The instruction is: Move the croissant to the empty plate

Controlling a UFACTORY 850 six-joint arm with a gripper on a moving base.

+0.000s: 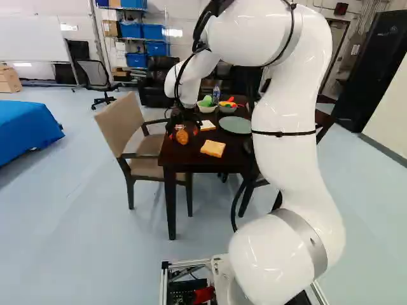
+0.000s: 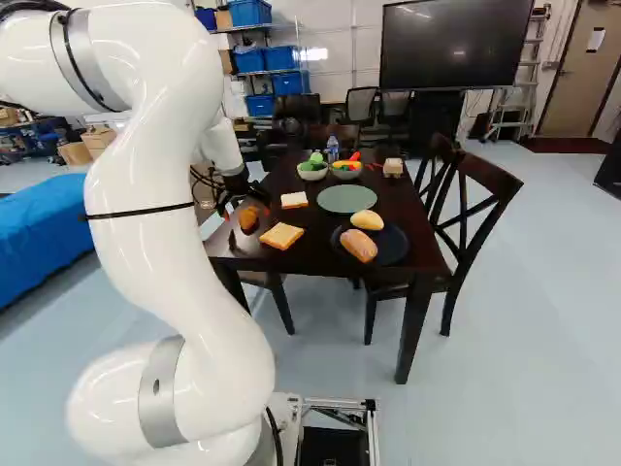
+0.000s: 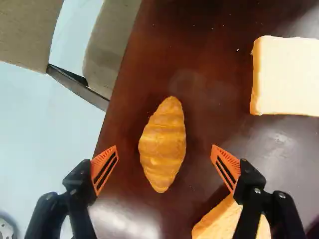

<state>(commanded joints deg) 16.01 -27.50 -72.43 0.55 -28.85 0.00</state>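
In the right base view my gripper (image 2: 239, 198) is over the near left corner of the table, at the croissant (image 2: 248, 217). The wrist view shows the gripper (image 3: 165, 153) open, its orange pads (image 3: 104, 167) standing apart on either side of the croissant (image 3: 163, 144), with a gap on both sides. The croissant lies on the dark tabletop near its edge. A green plate (image 2: 330, 199) with nothing on it lies farther right on the table; the left base view shows that plate (image 1: 236, 124) partly beside my arm.
Beside the croissant lie a toast slice (image 2: 281, 236) and a white bread slice (image 2: 294, 200). A dark plate (image 2: 398, 254) holds two bread pieces. Two bowls (image 2: 312, 174) of colourful items and a bottle (image 2: 332, 149) stand farther back. Chairs (image 1: 121, 121) flank the table.
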